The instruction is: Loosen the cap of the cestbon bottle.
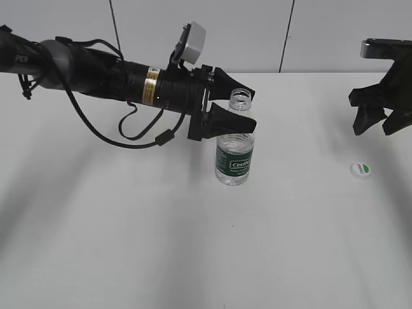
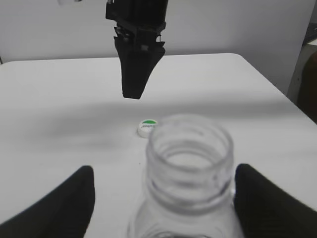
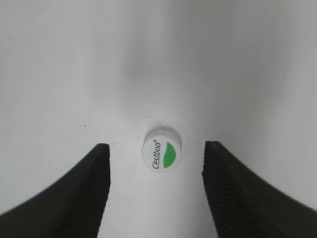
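Note:
The cestbon bottle [image 1: 235, 154] stands upright on the white table, clear with a dark green label, and its neck is bare and uncapped. My left gripper [image 1: 252, 109] reaches in from the left, open, one finger on each side of the bottle's neck and shoulder; in the left wrist view the bottle [image 2: 190, 163] sits between the fingers [image 2: 164, 167] with a gap at the left finger. The cap [image 1: 360, 169], white with a green mark, lies on the table at the right. My right gripper [image 1: 372, 129] hangs open above it; in the right wrist view the cap [image 3: 161, 153] lies between the fingers [image 3: 156, 145].
The white table [image 1: 129, 225] runs back to a grey panelled wall. The left arm's body and cable stretch across the upper left. The left wrist view shows the cap [image 2: 147, 127] beyond the bottle, under the right gripper [image 2: 133, 91].

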Controlling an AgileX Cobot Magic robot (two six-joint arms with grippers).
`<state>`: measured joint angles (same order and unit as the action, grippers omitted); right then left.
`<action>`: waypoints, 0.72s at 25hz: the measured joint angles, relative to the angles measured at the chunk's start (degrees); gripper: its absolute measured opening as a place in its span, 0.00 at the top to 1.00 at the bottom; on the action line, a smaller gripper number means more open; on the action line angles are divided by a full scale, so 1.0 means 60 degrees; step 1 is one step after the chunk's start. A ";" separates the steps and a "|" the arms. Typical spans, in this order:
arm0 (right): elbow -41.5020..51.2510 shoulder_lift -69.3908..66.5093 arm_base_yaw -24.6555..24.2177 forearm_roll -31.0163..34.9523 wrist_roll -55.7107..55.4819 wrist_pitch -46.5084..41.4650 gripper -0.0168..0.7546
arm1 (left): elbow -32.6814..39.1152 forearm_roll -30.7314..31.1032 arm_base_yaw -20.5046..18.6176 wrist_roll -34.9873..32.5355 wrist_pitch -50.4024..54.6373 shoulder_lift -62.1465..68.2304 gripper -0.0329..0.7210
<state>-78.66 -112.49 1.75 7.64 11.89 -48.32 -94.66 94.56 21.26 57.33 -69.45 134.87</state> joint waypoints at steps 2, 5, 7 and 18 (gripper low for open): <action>0.0000 0.0182 0.0000 0.0026 -0.0006 -0.0011 0.38 | 0.0000 0.0021 0.0000 0.0275 0.0009 -0.0242 0.28; -0.0088 0.0442 0.0000 0.0036 -0.0006 -0.0305 0.38 | 0.0000 0.0088 0.0000 0.0679 0.0009 -0.0631 0.28; -0.0194 0.0610 0.0000 0.0042 -0.0017 -0.0512 0.38 | 0.0000 0.0098 0.0000 0.1100 0.0009 -0.0872 0.28; -0.0919 0.1794 0.0000 0.0069 -0.0217 -0.1652 0.38 | 0.0011 0.0450 -0.0706 0.3237 0.0692 -0.2744 0.28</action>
<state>-84.17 -101.73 1.75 8.06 10.59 -58.23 -94.60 97.26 17.02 76.76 -65.30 118.40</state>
